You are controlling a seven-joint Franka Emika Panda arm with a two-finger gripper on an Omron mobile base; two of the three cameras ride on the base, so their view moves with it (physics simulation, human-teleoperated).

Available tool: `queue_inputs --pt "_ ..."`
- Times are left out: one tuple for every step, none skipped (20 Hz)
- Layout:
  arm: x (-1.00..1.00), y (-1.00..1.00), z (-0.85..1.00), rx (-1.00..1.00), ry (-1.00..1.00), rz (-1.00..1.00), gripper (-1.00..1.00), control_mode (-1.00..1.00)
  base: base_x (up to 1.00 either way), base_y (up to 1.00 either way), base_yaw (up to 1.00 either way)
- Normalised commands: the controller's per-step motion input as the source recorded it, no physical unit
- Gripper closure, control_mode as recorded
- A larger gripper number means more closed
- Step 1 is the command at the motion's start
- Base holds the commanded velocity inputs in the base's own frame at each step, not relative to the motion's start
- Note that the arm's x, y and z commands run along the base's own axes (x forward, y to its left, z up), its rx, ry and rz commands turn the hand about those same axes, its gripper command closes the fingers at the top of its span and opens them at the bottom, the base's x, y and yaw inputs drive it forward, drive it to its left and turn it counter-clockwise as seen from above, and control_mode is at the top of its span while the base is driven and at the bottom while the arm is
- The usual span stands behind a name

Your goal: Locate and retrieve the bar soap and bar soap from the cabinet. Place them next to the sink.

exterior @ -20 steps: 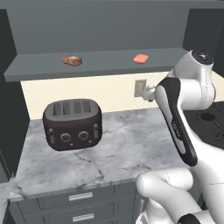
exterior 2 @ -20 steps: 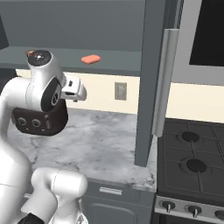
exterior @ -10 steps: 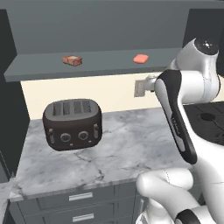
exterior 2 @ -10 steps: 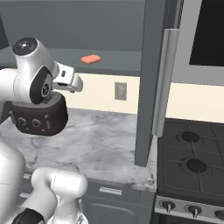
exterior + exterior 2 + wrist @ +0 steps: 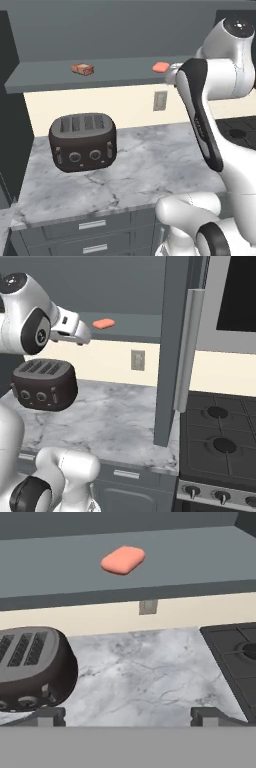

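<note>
Two bar soaps lie on the long shelf board of the dark slate-grey cabinet. The flat coral-pink bar soap is toward the right, and the blockier reddish-brown bar soap sits further left. My gripper hovers at shelf height, just in front of and slightly below the pink bar, apart from it. In the hand view its fingertips stand wide apart, open, with nothing between them. The sink is out of view.
A black toaster stands on the marble counter under the shelf. A wall outlet is behind it. A tall cabinet panel and a stove are to the right; grey drawers lie below.
The arm has lifted, carrying the gripper up from outlet height to shelf level and closer to the pink bar soap. Both soaps have stayed put.
</note>
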Motion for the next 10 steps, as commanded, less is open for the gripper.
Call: queue_inputs --pt "0.0 0.0 0.33 0.0 -0.07 -0.12 -1.0 -1.0 0.0 0.0 0.0" --pt "0.0 0.0 0.31 0.0 -0.1 -0.12 -1.0 -1.0 0.0 0.0 0.0" --pt "0.0 0.0 0.26 0.0 -0.15 -0.11 -1.0 -1.0 0.0 0.0 0.0" --pt "0.0 0.04 0.1 0.0 -0.2 -0.11 -1.0 -1.0 0.0 0.0 0.0" --pt "0.0 0.14 0.06 0.0 -0.21 -0.11 -1.0 -1.0 0.0 0.0 0.0" --pt "0.0 0.2 0.01 0.0 -0.21 -0.1 -1.0 -1.0 0.0 0.0 0.0" --pt "0.03 0.19 0.0 0.0 -0.25 -0.09 -1.0 -1.0 0.0 0.0 0.0" --pt "0.03 0.2 0.0 0.0 -0.28 -0.08 -1.0 -1.0 0.0 0.0 0.0" --pt "0.02 0.18 0.0 0.0 -0.31 -0.06 -1.0 -1.0 0.0 0.0 0.0" --pt "0.04 0.17 0.0 0.0 -0.32 -0.04 -1.0 -1.0 0.0 0.0 0.0"
